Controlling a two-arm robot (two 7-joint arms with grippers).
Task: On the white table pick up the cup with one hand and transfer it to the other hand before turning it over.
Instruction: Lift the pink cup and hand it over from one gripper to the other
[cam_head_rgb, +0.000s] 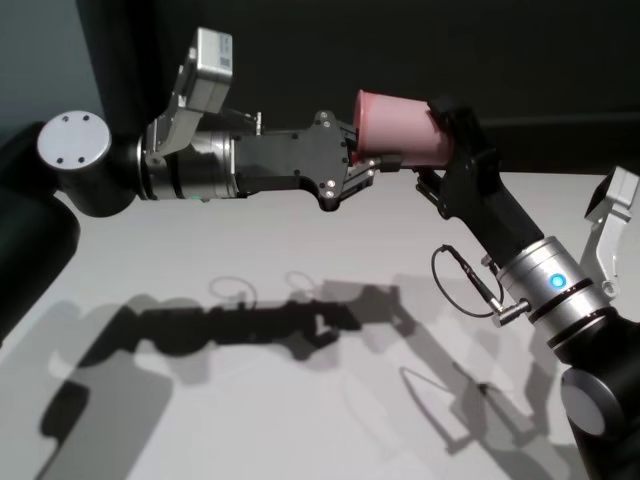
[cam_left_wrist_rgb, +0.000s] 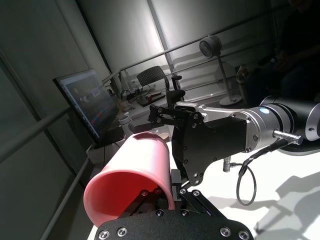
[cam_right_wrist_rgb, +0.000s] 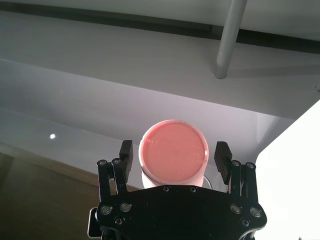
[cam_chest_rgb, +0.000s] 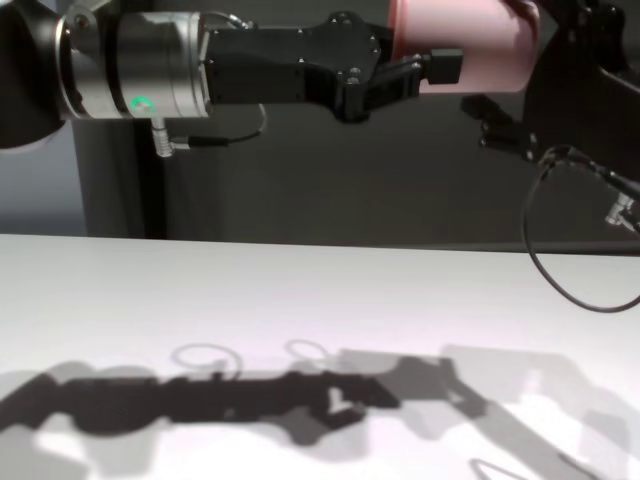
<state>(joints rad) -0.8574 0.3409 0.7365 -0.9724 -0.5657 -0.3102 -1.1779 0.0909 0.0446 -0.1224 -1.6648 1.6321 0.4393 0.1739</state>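
The salmon-pink cup (cam_head_rgb: 400, 128) lies on its side in the air, high above the white table (cam_head_rgb: 250, 240). My left gripper (cam_head_rgb: 372, 160) reaches in from the left and is shut on the cup's rim wall. In the left wrist view the cup's open mouth (cam_left_wrist_rgb: 135, 170) faces the camera. My right gripper (cam_head_rgb: 441, 146) comes up from the right and stands open around the cup's base end. In the right wrist view the flat base (cam_right_wrist_rgb: 173, 152) sits between the two pads (cam_right_wrist_rgb: 223, 155) with a gap on each side. The chest view shows the cup (cam_chest_rgb: 460, 40) at the top.
A black cable loop (cam_head_rgb: 462, 282) hangs off the right forearm. Both arms cast shadows (cam_head_rgb: 250, 325) on the tabletop below. A monitor (cam_left_wrist_rgb: 90, 107) and a chair (cam_left_wrist_rgb: 152, 77) stand far off behind the table.
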